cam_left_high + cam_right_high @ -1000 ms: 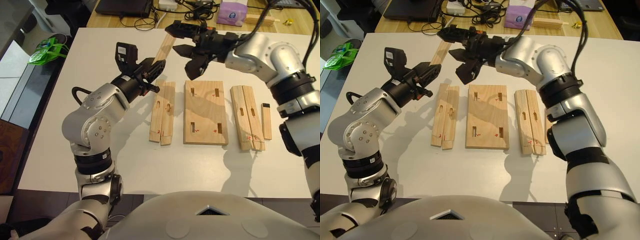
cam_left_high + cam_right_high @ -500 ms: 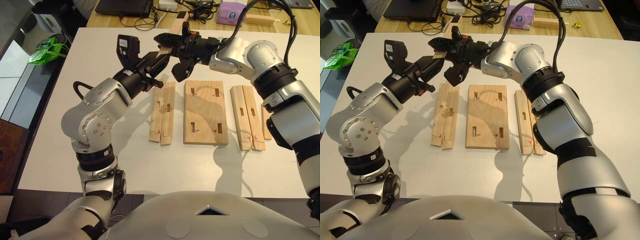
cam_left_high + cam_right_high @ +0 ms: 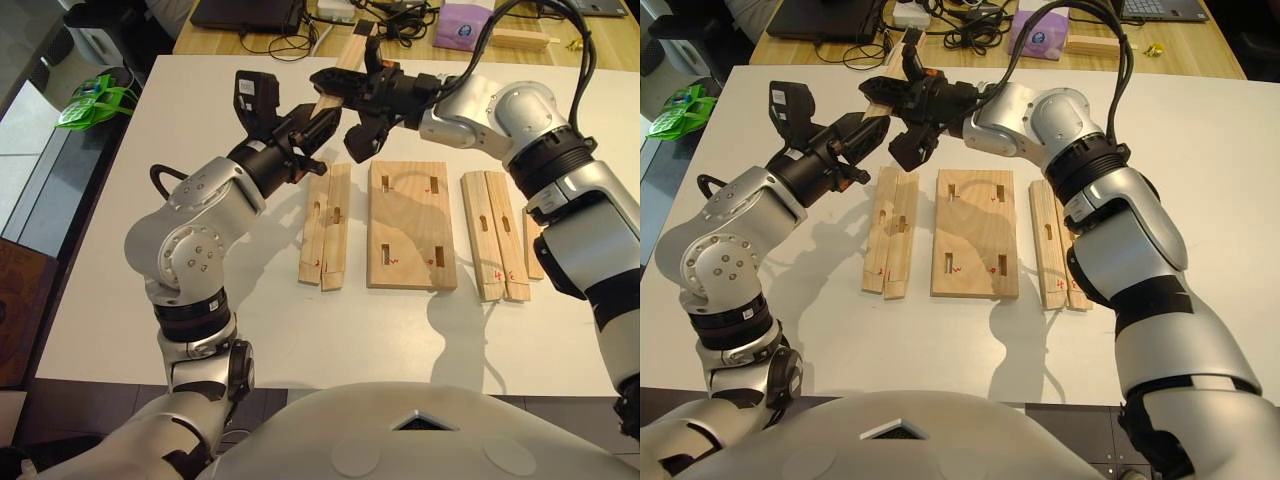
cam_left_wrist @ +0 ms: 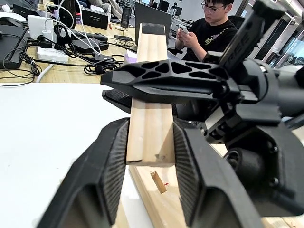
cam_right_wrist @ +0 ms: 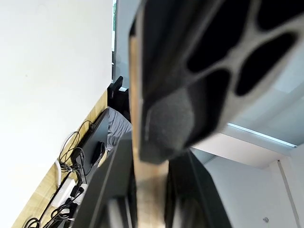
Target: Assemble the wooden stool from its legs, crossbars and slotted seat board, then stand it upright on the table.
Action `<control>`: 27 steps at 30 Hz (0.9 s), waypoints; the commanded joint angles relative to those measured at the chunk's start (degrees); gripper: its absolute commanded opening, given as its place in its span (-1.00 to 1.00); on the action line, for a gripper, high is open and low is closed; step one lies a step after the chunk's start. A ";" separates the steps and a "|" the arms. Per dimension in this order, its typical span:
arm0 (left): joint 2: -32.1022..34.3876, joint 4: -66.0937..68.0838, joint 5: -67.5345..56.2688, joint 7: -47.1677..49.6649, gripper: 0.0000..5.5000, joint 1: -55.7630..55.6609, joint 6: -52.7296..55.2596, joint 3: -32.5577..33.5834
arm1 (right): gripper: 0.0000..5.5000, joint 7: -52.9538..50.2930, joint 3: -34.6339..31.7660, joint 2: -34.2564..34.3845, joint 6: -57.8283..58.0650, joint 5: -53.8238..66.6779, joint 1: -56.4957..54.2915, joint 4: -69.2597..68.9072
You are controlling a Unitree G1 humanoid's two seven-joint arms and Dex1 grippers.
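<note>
A wooden crossbar [image 3: 352, 50] is held off the table near its far edge, slanting up and away. My left gripper [image 3: 318, 122] is shut on its lower end; the bar [image 4: 149, 118] sits squeezed between the two pads. My right gripper [image 3: 345, 108] straddles the same bar just above the left one, one finger [image 4: 171, 76] lying across its face, jaws shut on it. The slotted seat board [image 3: 408, 225] lies flat mid-table. One pair of legs [image 3: 325, 228] lies to its left and another pair [image 3: 495, 235] to its right. A short crossbar [image 3: 533, 242] lies further right.
Behind the white table [image 3: 120, 260] stands a wooden desk with cables, a laptop, a purple box [image 3: 463, 25] and another wood piece [image 3: 525, 40]. A green bag [image 3: 95, 100] sits off the table's left side. The near edge of the table is bare.
My right gripper swung left from above the seat board to the crossbar and now straddles it. My left gripper lifted the bar slightly toward it. Little has moved in the last half second.
</note>
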 commanded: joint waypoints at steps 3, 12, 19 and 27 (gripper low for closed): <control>0.93 -2.46 -1.02 -3.38 -0.06 -0.15 -4.35 -1.01 | -0.86 -0.21 -1.86 -3.37 2.79 2.08 -0.17 2.45; 9.46 4.40 0.43 -12.31 0.21 5.00 -12.18 4.72 | -0.86 14.33 -32.83 -15.61 15.94 43.10 19.40 -13.46; 2.47 4.20 3.81 -2.48 0.21 8.51 -18.87 6.14 | -0.86 21.22 -54.93 -13.21 40.83 84.47 46.35 -54.71; -2.04 1.83 5.88 3.32 0.21 13.14 -21.75 5.26 | -0.86 20.73 -66.00 -12.18 63.40 112.23 55.65 -63.62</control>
